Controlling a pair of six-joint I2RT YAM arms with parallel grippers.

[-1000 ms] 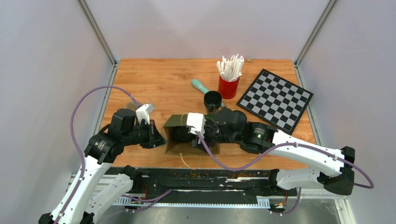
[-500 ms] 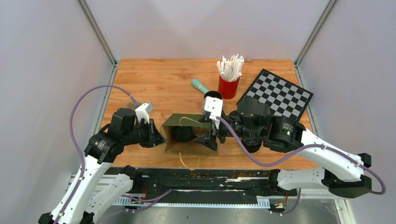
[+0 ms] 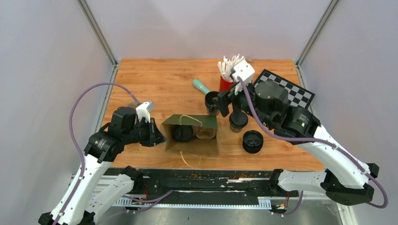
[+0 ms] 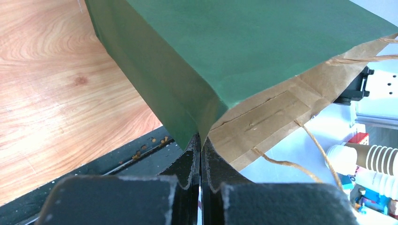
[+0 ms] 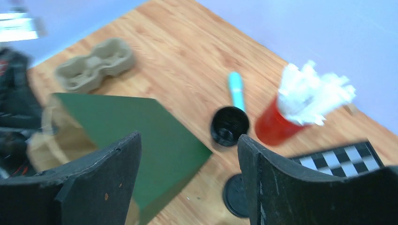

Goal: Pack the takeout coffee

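Risen from the bag [image 3: 197, 148], right gripper [image 5: 188, 140] gapes empty beyond it — left gripper [image 4: 201, 154] pinches its edge

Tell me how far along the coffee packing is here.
Done: one lidded cup sits inside the open paper bag. In hand: the left gripper is shut on the bag's edge, while the right gripper hangs open and empty. Left: a second lidded cup, a loose black lid and an open cup stand outside the bag.

— We lose much of the chessboard [image 3: 300, 95] and red straw cup [image 3: 224, 84] behind the right arm [image 3: 281, 117].
— Our right wrist view is smeared; the paper bag [image 4: 234, 47] overruns the left one.
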